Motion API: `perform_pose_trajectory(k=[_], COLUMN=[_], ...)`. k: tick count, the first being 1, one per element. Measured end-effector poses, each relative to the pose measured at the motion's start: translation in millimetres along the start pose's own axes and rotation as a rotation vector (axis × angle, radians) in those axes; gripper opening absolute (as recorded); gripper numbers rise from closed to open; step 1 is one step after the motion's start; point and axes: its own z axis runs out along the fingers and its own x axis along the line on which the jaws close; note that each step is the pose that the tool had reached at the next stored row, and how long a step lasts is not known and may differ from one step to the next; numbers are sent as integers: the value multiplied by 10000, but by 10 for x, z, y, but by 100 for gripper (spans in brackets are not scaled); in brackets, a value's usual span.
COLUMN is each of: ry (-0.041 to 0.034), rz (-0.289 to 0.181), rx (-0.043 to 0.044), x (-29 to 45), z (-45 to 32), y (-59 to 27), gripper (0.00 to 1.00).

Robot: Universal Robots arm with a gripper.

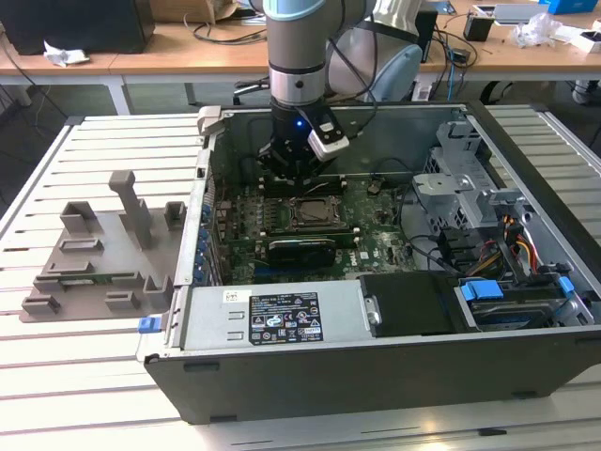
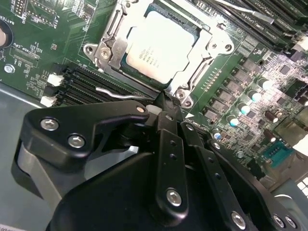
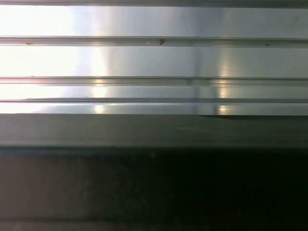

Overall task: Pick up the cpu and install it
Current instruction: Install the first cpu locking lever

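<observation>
Your cpu (image 2: 161,48) sits flat in the motherboard's socket frame (image 2: 108,45) — seated inside the open computer case (image 1: 282,376). The gripper (image 2: 166,109) hangs just beside the socket, fingers pinched together, holding nothing.

Even, bright room light; glare whitens the cpu (image 2: 161,45) lid, and my pincer (image 2: 166,113) blurs up close.
</observation>
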Motion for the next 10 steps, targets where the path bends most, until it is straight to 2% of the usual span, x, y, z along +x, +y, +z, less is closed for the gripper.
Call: perform_pose_trajectory(k=[7,10], ry=[-5,-3], rz=[-140,-152], rx=[-2,-2], x=[-9,-71], z=[-1,1], y=[56,57], gripper=[11,11])
